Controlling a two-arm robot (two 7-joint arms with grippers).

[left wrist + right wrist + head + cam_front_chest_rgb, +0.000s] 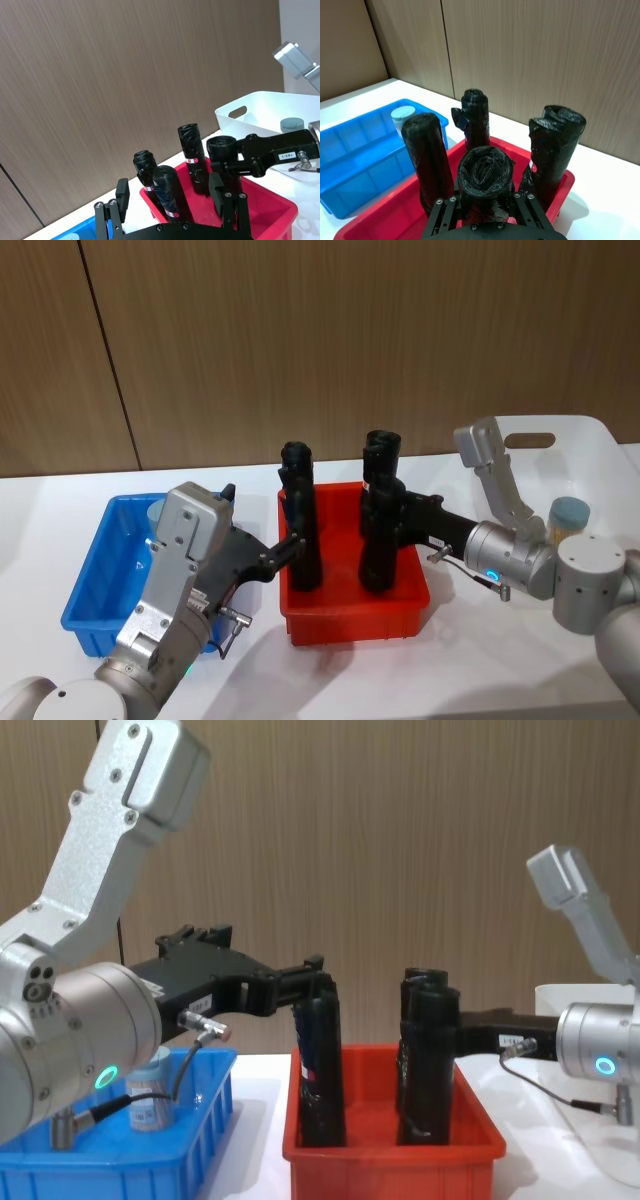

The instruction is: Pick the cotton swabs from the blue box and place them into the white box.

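On the table in the head view, my left hand (292, 545) reaches from over the blue box (95, 580) to the left-front roll (303, 540) in the red bin (350, 625). My right hand (388, 512) sits at the right-front roll (378, 560). One jar of cotton swabs (157, 508) stands in the blue box, partly hidden behind my left arm. A second jar (570, 515) stands in the white box (600, 455).

In the left wrist view, my left fingers (122, 192) are spread wide, with the left-front roll between them and not gripped.

In the right wrist view, the right-front roll sits tight against my right hand, between its closing fingers.

In the chest view, both hands are up near the tops of their rolls, and the jar in the blue box stands upright below my left arm.
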